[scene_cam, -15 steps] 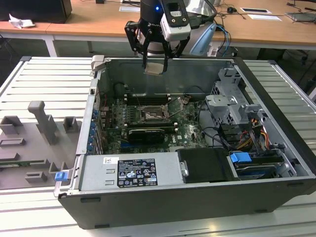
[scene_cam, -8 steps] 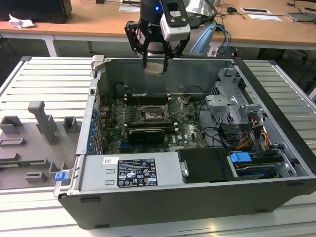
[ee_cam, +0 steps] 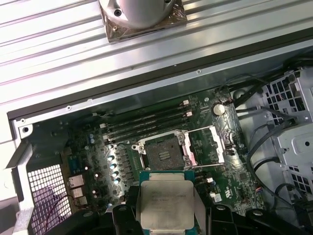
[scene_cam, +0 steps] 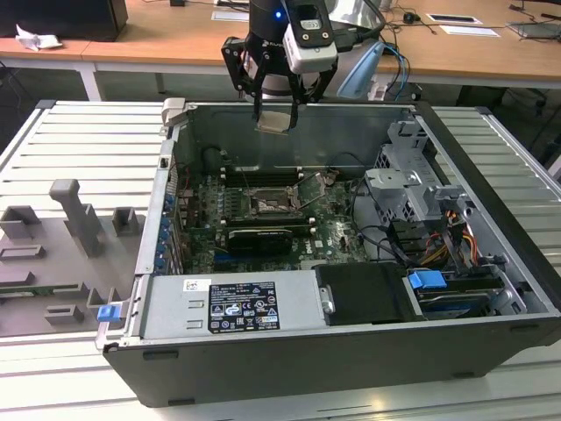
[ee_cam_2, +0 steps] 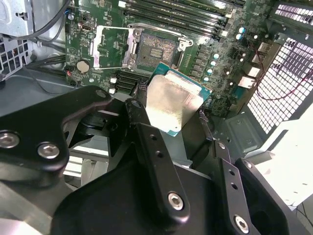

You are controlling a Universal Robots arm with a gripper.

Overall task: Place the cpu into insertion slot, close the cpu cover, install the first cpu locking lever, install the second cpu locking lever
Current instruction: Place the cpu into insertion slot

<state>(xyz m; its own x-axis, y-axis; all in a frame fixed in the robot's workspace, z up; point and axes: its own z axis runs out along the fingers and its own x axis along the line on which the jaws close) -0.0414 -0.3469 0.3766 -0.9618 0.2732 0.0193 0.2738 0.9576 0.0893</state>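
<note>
The jaws are clenched on the cpu (ee_cam: 166, 203), held well above the insertion slot (ee_cam: 164, 152). The cpu cover (ee_cam_2: 98, 49) lies flipped open beside that slot. If the chip reaches the slot skewed or off-centre, it could likely bend pins or slip free.

cpu (ee_cam: 166, 205) in tool (scene_cam: 279, 112), above motherboard (ee_cam: 98, 142), apart from insertion slot (ee_cam: 164, 152); cpu cover (ee_cam: 208, 144) open beside slot.

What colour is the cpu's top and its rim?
Pale silver-beige top with a teal-green rim; the cpu shows best in the first wrist view.
</note>
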